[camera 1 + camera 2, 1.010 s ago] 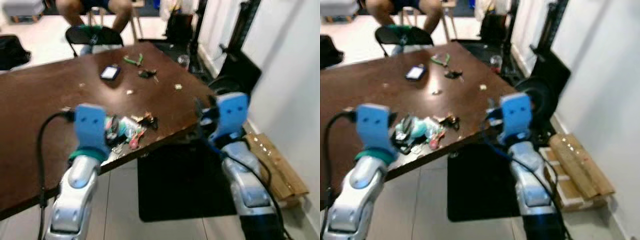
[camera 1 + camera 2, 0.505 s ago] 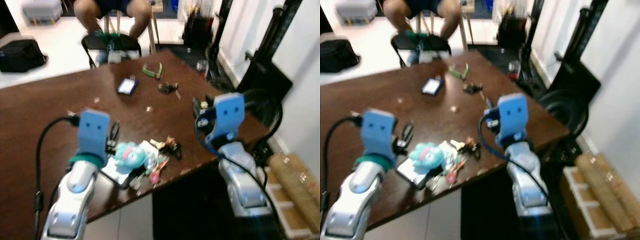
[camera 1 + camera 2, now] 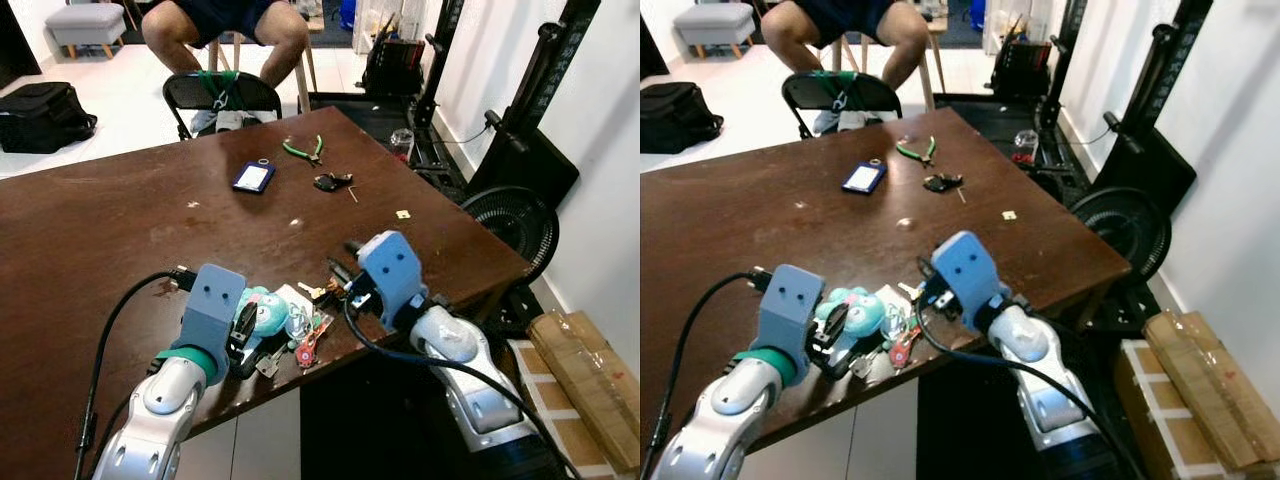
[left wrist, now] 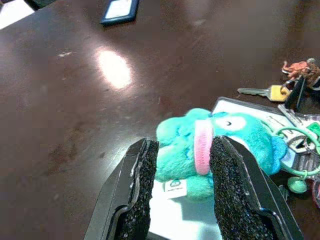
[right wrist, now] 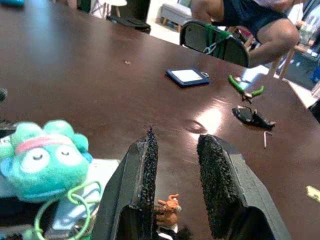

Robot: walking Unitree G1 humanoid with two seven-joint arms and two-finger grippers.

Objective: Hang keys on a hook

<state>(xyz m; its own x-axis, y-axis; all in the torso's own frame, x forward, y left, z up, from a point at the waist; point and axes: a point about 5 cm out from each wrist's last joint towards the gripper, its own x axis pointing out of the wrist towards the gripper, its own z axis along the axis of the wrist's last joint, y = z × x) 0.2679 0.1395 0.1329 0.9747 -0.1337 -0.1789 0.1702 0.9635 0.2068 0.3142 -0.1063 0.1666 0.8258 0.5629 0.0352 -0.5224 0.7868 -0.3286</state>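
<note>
Left pincer (image 4: 177, 172), fingers apart, is short of our teal plush keychain (image 4: 220, 142); right pincer (image 5: 175, 165) apart beside. Bunch looks light, floppy; we'd pinch the soft plush.

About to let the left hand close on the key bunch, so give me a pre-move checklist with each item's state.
1. Left hand open: ok.
2. Teal plush toy on the key bunch lies beyond its fingertips: not ok.
3. Right hand open, gripping nothing: ok.
4. Keys lie near the table edge: not ok, they could slip off.
5. Hook located: cannot tell.
6. Seated person stays beyond the far side: ok.
</note>
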